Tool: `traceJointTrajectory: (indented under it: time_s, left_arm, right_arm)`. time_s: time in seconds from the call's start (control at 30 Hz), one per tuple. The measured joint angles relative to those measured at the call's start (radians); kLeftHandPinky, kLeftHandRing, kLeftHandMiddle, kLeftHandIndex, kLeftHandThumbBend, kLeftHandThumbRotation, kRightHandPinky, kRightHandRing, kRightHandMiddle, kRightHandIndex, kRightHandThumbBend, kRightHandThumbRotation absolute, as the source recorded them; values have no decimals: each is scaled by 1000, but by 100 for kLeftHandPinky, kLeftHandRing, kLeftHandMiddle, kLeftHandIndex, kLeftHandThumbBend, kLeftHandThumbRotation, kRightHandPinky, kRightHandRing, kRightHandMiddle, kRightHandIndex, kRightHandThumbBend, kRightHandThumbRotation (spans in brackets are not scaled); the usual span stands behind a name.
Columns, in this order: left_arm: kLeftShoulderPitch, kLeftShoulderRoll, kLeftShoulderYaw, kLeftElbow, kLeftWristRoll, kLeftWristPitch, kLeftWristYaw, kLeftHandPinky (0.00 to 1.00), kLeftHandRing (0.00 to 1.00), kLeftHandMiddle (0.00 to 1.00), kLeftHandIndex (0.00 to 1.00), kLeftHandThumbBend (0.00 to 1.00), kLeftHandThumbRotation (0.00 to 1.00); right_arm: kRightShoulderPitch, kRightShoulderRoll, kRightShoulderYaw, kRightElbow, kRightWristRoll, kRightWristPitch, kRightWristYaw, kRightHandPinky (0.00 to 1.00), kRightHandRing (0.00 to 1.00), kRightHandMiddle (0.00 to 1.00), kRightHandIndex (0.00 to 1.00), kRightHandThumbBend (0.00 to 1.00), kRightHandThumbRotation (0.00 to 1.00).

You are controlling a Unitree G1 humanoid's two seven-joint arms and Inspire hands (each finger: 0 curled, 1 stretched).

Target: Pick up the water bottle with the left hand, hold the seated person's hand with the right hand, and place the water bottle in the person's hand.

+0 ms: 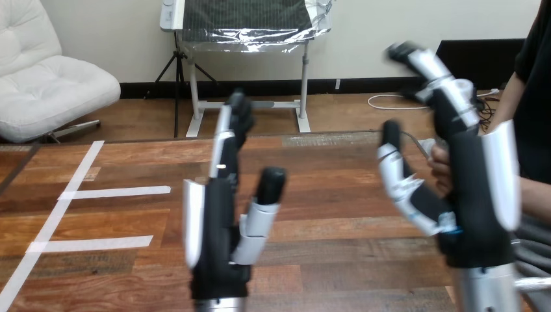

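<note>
Over table [325,195], left hand [217,227], right hand [477,195] outstretched

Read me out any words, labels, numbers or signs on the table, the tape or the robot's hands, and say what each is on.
No text can be read.
White tape strips on the table: blank.
White shells of the left hand and right hand: no print.
Small blue mark near the right hand's thumb base: too small to read.
</note>
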Motion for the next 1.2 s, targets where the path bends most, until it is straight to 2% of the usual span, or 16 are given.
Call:
traceJointTrajectory:
  time_s: [0.33,0.63,0.9,1.07,1.2]
  left_arm:
    - [30,8,36,-38,0,-24,5,84,88,91,94,58,100]
    - [48,26,46,-66,-5,-52,2,81,85,89,93,54,100]
    - [95,59,41,-93,-14,-78,-1,80,84,87,92,50,100]
    - [140,78,35,-109,-19,-81,1,79,83,86,90,48,100]
    - [173,91,34,-109,-20,-80,3,78,83,86,89,47,100]
  right_arm:
    - [1,2,22,70,7,-43,15,69,86,89,81,7,0]
    - [1,1,46,119,70,-76,60,69,86,90,82,6,1]
    - [2,2,66,139,83,-82,90,66,84,90,83,7,17]
    - [3,3,77,147,89,-86,102,66,84,90,82,11,24]
    - [5,6,82,155,96,-89,106,65,84,90,81,12,27]
